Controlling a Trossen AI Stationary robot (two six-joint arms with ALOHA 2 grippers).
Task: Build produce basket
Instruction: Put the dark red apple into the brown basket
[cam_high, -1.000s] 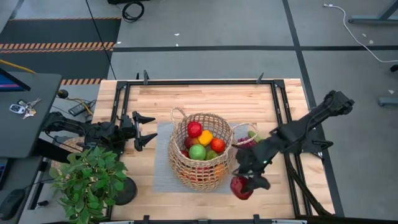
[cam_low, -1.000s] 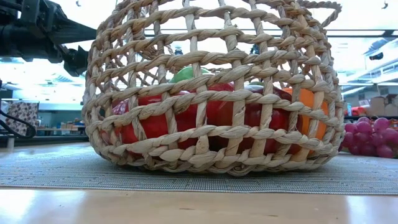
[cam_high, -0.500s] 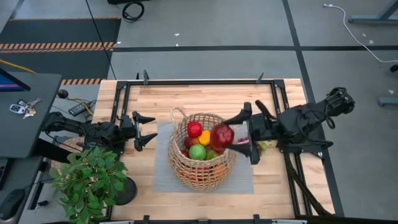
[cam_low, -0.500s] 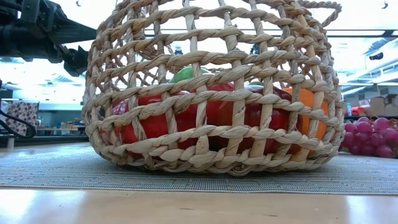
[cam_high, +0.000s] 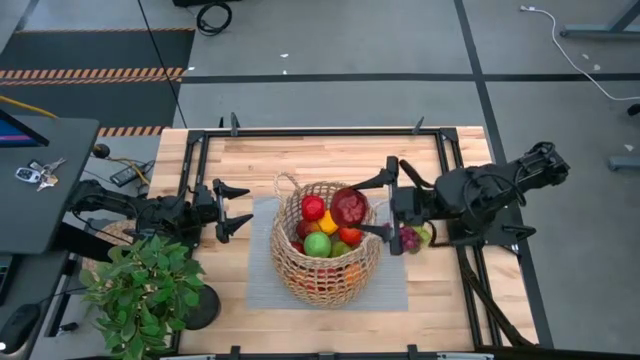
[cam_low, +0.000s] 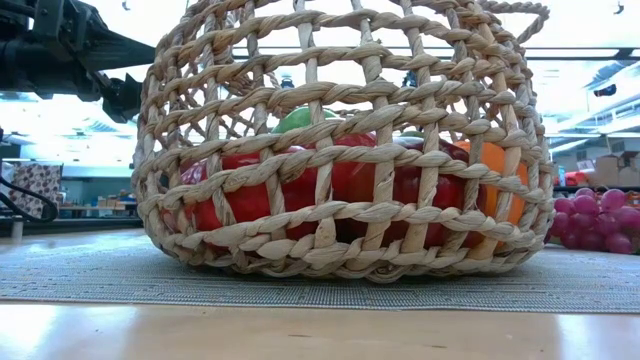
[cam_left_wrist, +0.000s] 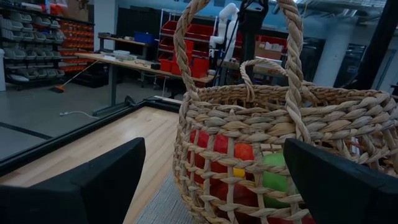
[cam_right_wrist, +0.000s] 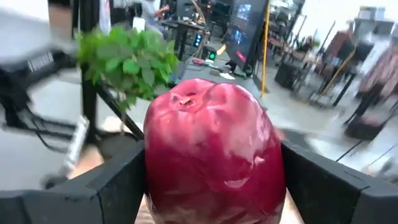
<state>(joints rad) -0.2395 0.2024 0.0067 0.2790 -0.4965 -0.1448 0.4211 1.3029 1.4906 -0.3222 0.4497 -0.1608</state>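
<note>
Sitting on grey mat (cam_high: 395, 290) at centre of wooden table (cam_high: 330, 155), wicker basket (cam_high: 322, 265) holds red apple (cam_high: 313, 208), green apple (cam_high: 318, 244), yellow pepper (cam_high: 330, 221). High view shows dark red fruit (cam_high: 348, 206) above basket's right rim, clamped in right gripper (cam_high: 378, 207); right wrist view confirms fruit (cam_right_wrist: 214, 152) wedged between both fingers (cam_right_wrist: 115, 186). Low and high views reveal purple grapes (cam_low: 600, 220) on table right of basket (cam_low: 340, 150). Right arm stretched level, pointing left. Left gripper (cam_high: 238, 209) just left of basket, jaws spread, empty. Potted plant (cam_high: 145, 290) at front left.
</note>
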